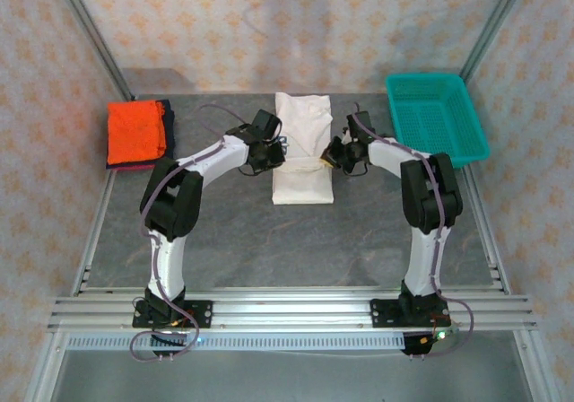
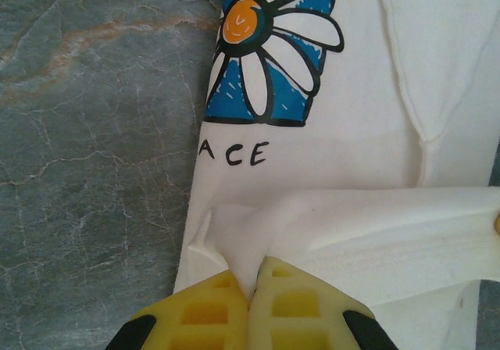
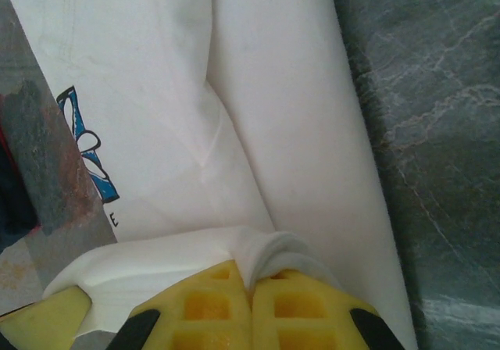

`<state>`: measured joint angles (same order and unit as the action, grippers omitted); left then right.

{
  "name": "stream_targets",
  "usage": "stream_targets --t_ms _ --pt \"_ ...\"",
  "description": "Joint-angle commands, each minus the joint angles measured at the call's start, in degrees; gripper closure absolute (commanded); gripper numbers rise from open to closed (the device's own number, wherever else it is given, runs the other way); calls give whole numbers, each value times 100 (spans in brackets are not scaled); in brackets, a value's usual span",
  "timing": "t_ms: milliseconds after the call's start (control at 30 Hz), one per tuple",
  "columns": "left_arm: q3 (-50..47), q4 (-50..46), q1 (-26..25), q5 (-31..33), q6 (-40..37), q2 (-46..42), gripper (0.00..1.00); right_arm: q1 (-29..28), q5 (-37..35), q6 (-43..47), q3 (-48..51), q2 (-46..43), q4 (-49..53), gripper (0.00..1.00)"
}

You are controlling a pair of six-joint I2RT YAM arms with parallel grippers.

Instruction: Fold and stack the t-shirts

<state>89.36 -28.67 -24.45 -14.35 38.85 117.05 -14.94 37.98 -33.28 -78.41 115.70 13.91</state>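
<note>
Lying toward the far side of the grey table (image 1: 269, 240), the white t-shirt (image 1: 302, 128) appears from the top camera as a long folded strip, with the left gripper (image 1: 283, 158) and right gripper (image 1: 326, 160) at its two side edges; the orange t-shirt (image 1: 136, 131) rests on the navy t-shirt (image 1: 168, 115) at far left, and the teal basket (image 1: 426, 77) stands at far right. From the left wrist, the left gripper (image 2: 251, 291) has its yellow jaws pinched together on a raised white fold below the daisy print (image 2: 269, 53). From the right wrist, the right gripper (image 3: 251, 287) is likewise clamped on bunched white cloth
</note>
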Motion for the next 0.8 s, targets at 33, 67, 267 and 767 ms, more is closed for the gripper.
stream_targets --t_ms 33,67,267,767 --pt "225 -295 116 123 -167 69 100 99 -189 150 -295 150 -56 100" --pt "231 -293 118 125 -152 81 100 107 -210 171 -315 161 -36 99" --pt "222 -140 116 21 -158 35 53 150 -184 316 -326 -31 -70 72" --pt "-1026 940 108 -147 179 -899 5 -28 -816 690 901 -1221 -556 37"
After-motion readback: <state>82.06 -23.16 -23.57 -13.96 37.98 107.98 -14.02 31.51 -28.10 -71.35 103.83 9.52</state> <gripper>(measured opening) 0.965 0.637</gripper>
